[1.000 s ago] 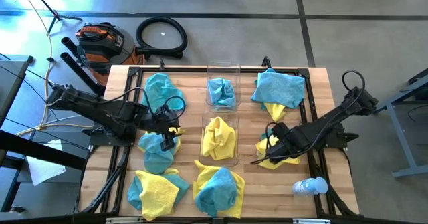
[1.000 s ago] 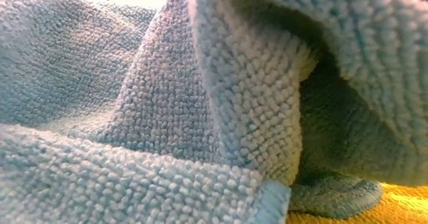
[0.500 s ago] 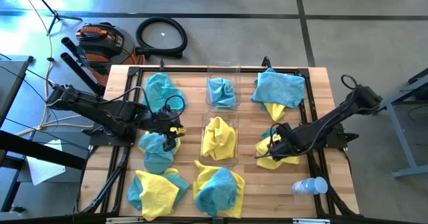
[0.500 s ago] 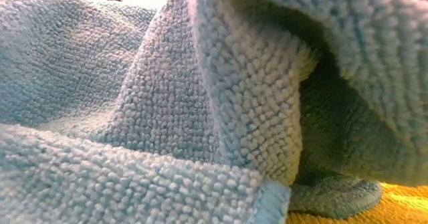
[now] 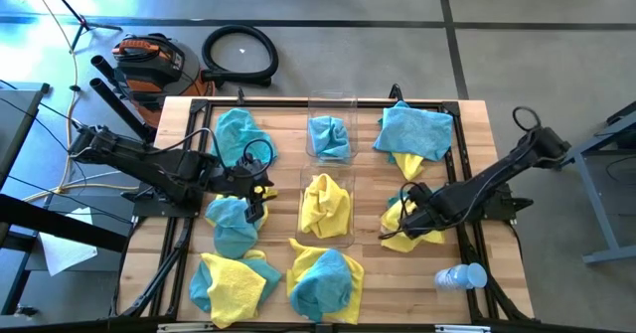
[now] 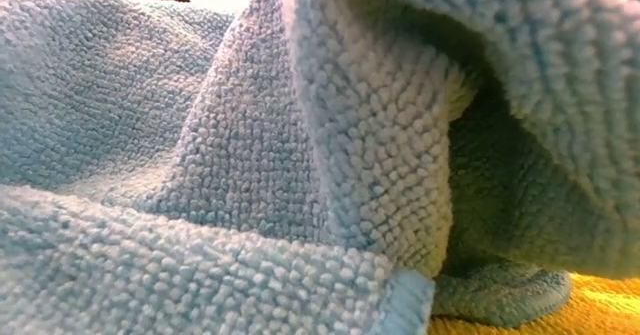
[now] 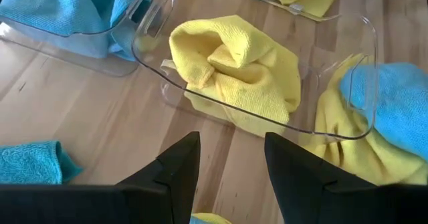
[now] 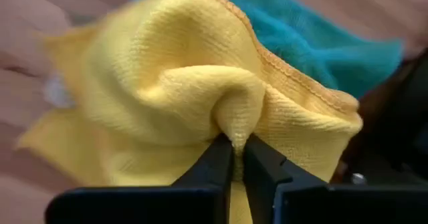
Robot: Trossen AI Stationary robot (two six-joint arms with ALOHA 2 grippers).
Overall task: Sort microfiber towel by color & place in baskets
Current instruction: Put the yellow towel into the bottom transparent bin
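Your desk point(image 5: 477, 144) carries loose teal and yellow cloths around two clear baskets set mid-desk. The far basket point(image 5: 331, 114) holds a teal towel point(image 5: 329, 137); the near basket point(image 5: 327, 179) holds a yellow towel point(image 5: 326, 204). Your left gripper point(image 5: 256, 202) hangs over a teal cloth point(image 5: 233, 224) left of the near basket, its jaws part open and holding nothing. Your right gripper point(image 8: 237, 160) sits right of that basket, jaws pinched almost together on a raised fold of a yellow cloth point(image 8: 174, 97).
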